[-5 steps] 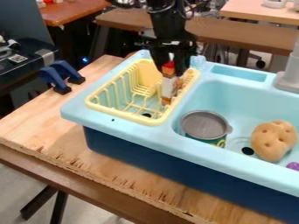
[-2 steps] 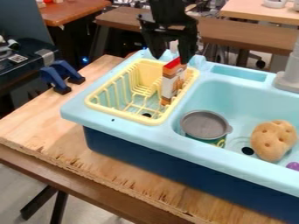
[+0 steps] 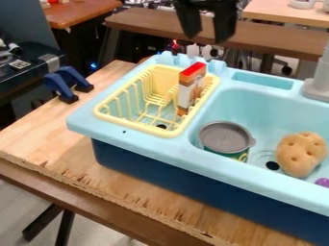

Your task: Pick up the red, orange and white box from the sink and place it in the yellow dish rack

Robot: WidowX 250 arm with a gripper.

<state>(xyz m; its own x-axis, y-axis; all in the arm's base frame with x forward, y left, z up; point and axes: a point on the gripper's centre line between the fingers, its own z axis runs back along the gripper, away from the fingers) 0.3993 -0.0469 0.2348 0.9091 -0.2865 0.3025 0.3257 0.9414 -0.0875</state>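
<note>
Hanging above and behind the yellow dish rack (image 3: 138, 126), a black pincer (image 3: 207, 37) with its two fingers parted, open and free of any load, well apart from the small carton (image 3: 191, 89) below. Standing inside the dish rack, toward its right side, that same carton: red on top, white and orange-brown down the side, nearly upright with a slight tilt. Around the dish rack, the pale blue rim of a toy sink (image 3: 145, 144), with a dark blue body beneath. Just behind the dish rack, a row of light blue rounded prongs (image 3: 183, 60).

To the right of the dish rack, inside the basin, a green-labelled can (image 3: 225, 137) with a round gray top, near the front wall. Farther right of the dish rack, a tan toy potato (image 3: 300, 154) with dark dimples, and beyond it a purple object (image 3: 322, 182), cut off by the view's edge. Far right of the dish rack and toward the back, a gray faucet (image 3: 318, 84). Left of the dish rack, on the wooden worktop (image 3: 90, 178), a blue clamp (image 3: 59, 85) with black feet.
</note>
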